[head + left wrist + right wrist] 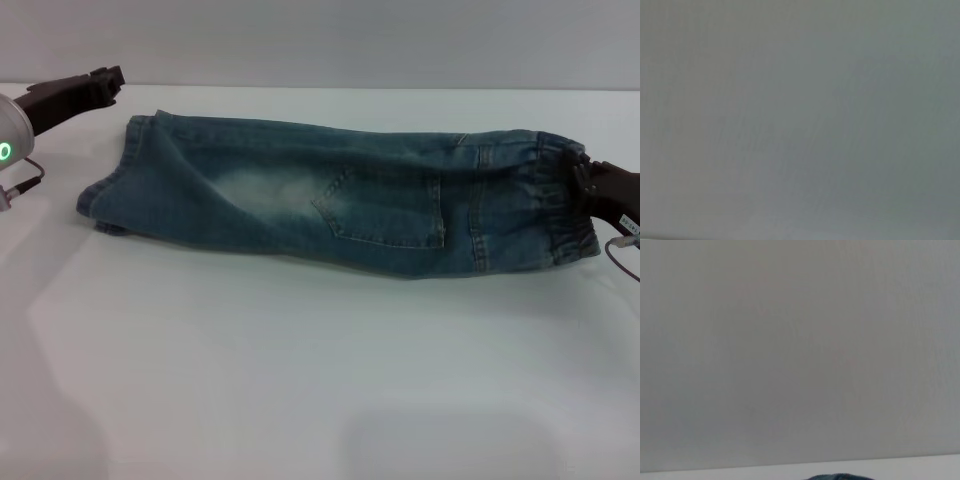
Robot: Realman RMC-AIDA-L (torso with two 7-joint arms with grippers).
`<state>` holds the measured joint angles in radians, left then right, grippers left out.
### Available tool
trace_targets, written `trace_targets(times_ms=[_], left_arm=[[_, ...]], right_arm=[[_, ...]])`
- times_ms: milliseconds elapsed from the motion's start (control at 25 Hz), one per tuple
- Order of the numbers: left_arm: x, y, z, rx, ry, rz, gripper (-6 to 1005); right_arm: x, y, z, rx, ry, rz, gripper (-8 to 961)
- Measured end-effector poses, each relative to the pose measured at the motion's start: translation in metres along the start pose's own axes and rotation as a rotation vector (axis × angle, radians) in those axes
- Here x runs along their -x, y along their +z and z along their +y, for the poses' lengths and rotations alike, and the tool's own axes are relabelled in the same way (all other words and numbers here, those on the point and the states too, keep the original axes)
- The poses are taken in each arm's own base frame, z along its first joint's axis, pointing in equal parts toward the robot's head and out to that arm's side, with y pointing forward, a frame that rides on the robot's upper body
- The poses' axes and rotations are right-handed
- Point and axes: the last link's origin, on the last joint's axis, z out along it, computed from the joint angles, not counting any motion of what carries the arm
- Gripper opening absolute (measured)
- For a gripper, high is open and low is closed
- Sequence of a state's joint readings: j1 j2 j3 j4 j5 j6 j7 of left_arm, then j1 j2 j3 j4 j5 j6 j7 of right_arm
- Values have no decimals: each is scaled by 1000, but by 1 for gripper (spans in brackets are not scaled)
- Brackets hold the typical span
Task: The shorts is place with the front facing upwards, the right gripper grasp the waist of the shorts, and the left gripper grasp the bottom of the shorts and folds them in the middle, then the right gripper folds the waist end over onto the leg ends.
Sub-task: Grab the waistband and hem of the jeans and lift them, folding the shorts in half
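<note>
The left wrist view shows only a flat grey blur, and nothing in it can be made out. The right wrist view is almost all pale grey too, with a thin white strip of counter and a tiny dark bump of cloth at its edge.

In the head view, the shorts lie long and flat across the far part of the white counter. They are folded in half the long way, so a square back pocket with orange stitching faces up. The cloth is blue-green denim, with a pale faded patch near the middle.

The waist is the bunched, wrinkly, darker end on the right. The right gripper is black and touches this end. Most of it is cut off by the picture edge, and I cannot tell if it is pinching the cloth or not.

The leg ends are the flat, plain end on the left. The left gripper is black, with a silver wrist and a green light. It sits near the far left corner, just apart from the shorts, holding nothing. Its tips are nearly closed.

The counter is smooth and bare white. Behind it is a plain grey wall.
</note>
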<state>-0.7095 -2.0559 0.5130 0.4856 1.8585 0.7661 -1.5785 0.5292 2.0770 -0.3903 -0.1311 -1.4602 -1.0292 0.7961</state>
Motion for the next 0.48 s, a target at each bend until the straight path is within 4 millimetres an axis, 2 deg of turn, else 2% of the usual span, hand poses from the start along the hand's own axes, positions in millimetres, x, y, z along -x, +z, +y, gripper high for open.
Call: trace_targets(times_ms=[480], left_arm=[[4, 3, 2, -10, 33, -24, 225]], right_arm=[[2, 4, 0, -6, -2, 3, 0]])
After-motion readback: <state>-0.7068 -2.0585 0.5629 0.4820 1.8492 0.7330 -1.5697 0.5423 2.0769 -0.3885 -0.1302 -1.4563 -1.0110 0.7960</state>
